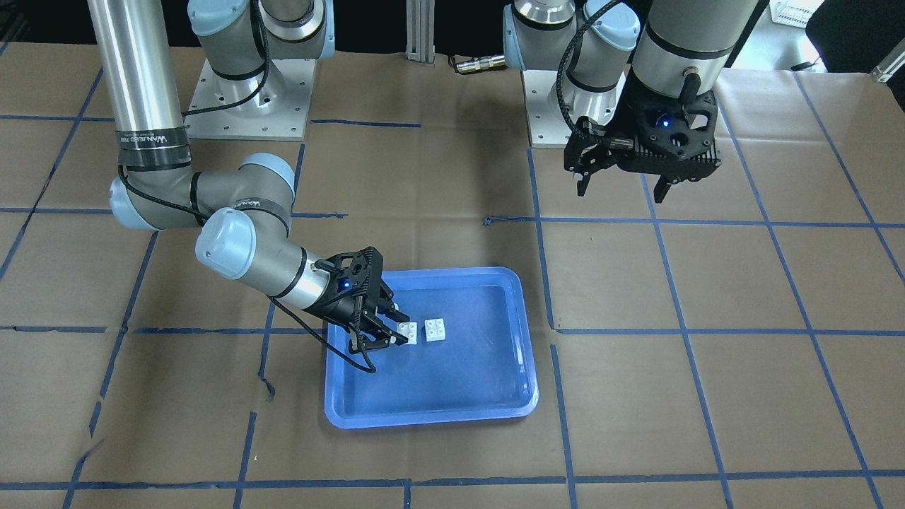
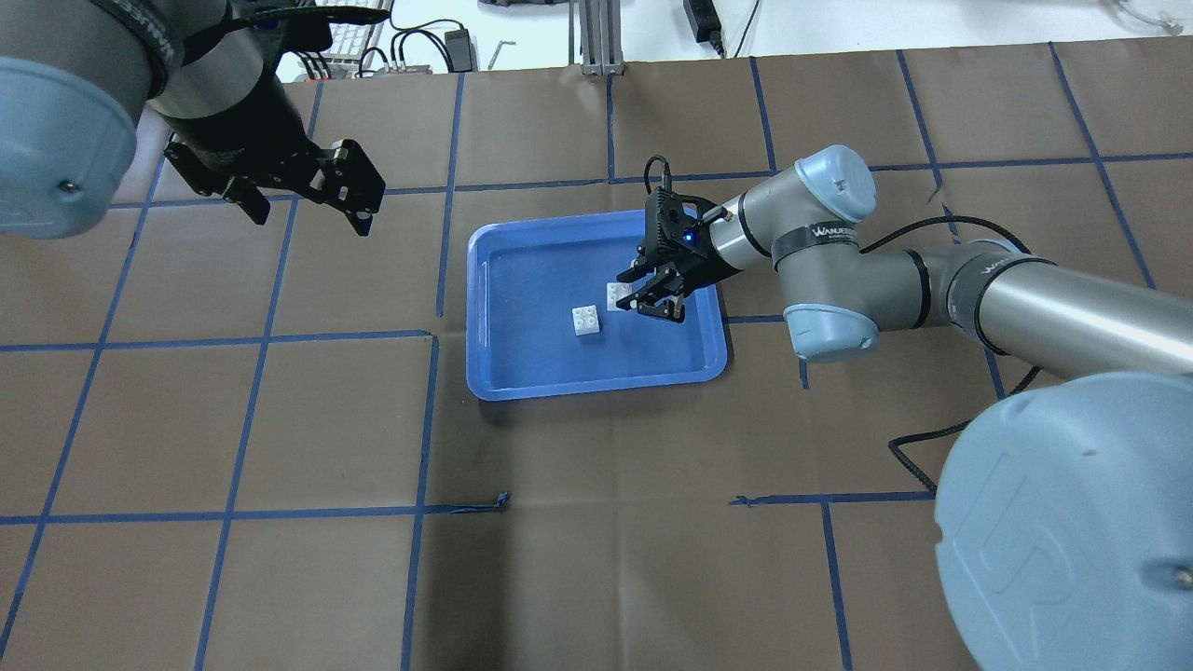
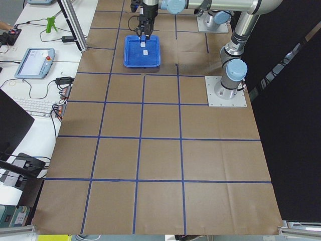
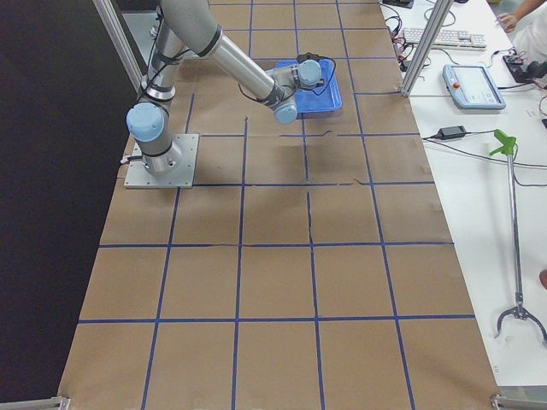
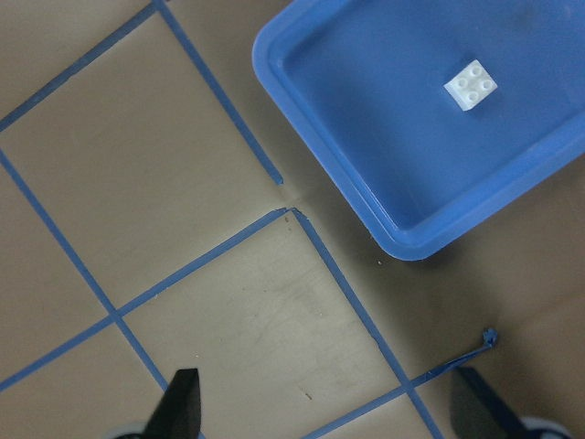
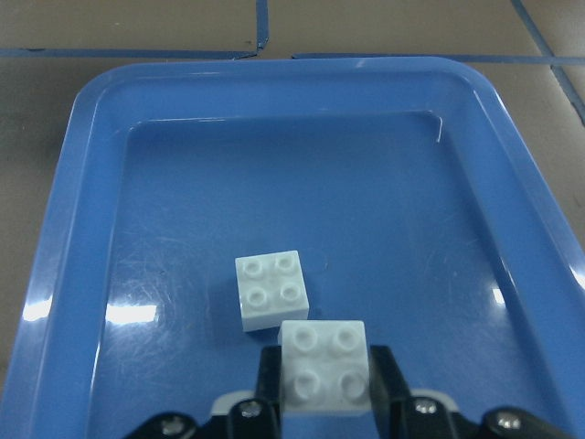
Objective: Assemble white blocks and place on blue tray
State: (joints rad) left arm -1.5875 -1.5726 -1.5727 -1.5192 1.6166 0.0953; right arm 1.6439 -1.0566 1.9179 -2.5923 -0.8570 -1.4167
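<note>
Table (image 2: 596, 559): brown paper with a grid of blue tape. A broad stretch of it lies on the near side of the tray.
Blue tray (image 2: 596, 390): flat on the table about mid-way across, its long sides running left to right. The raised rim with rounded corners runs all round.
Loose white block (image 2: 586, 320): studs up on the tray floor, about the middle. A wide run of blue floor lies between it and the left rim, and it sits well off the near rim.
Held white block (image 6: 323, 361): just right of the loose one and a touch farther back, studs up, with a sliver of blue between the two. I cannot tell whether it rests on the floor or hangs just above it.
Right gripper (image 1: 394, 326): comes in low over the tray's right rim, with its two fingers (image 6: 384, 380) pressed on opposite sides of that block.
Tray's far rim: well beyond both blocks.
Left gripper (image 1: 622, 189): up in the air off to the left, well apart from the tray, with its fingers spread wide and holding nothing.
</note>
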